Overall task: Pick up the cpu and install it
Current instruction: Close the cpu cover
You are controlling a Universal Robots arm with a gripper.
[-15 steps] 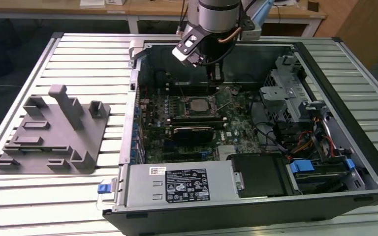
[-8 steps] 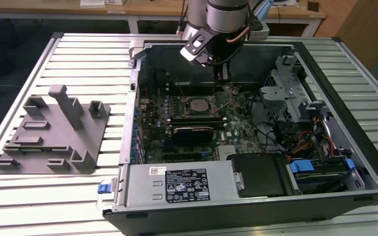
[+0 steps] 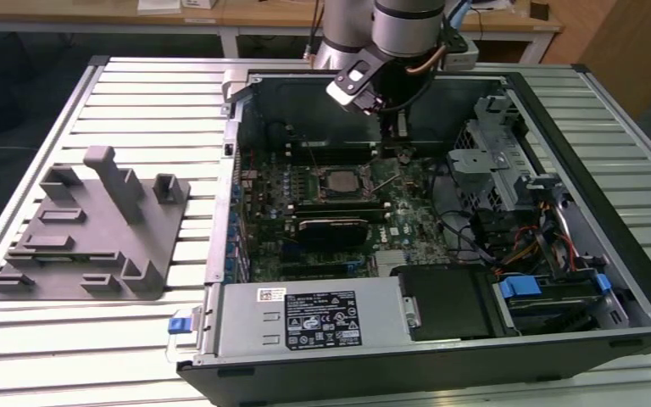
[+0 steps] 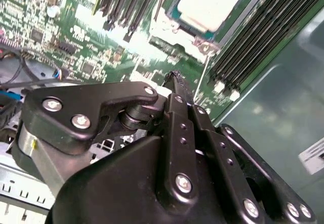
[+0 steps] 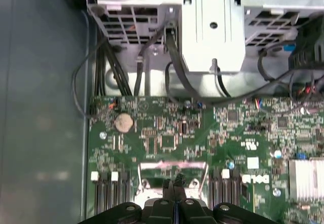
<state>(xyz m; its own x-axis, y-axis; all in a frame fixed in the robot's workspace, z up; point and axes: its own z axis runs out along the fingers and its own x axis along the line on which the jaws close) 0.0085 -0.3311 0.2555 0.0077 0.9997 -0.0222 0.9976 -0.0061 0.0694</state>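
1. The cpu (image 4: 210,1), a small flat square chip with a silvery-grey metal top, lies in the square black socket with a bright metal frame (image 4: 164,32). In the second wrist view it sits just beyond the end effector's (image 4: 173,76) tips.
2. A thin metal lever (image 4: 201,80) stands raised close beside those tips, so I judge the socket unlatched. A knock or an off-centre push here could shift the chip in its seat or bend the fine contacts under it.
3. Long black memory slots (image 4: 253,37) flank the socket on either side of the tips. A sideways drift could scrape them or the small parts of the green motherboard (image 5: 162,128) below.
4. The end effector (image 5: 174,182) is clenched, its two black fingers pressed together with nothing visible between them. I cannot tell whether it touches the lever.
5. Around it stands the open dark computer case (image 3: 439,356) on a slatted metal worktop (image 3: 133,93). A grey plastic fixture block (image 3: 88,229) lies well apart from the end effector (image 3: 397,144), outside the case towards the exterior view's left.
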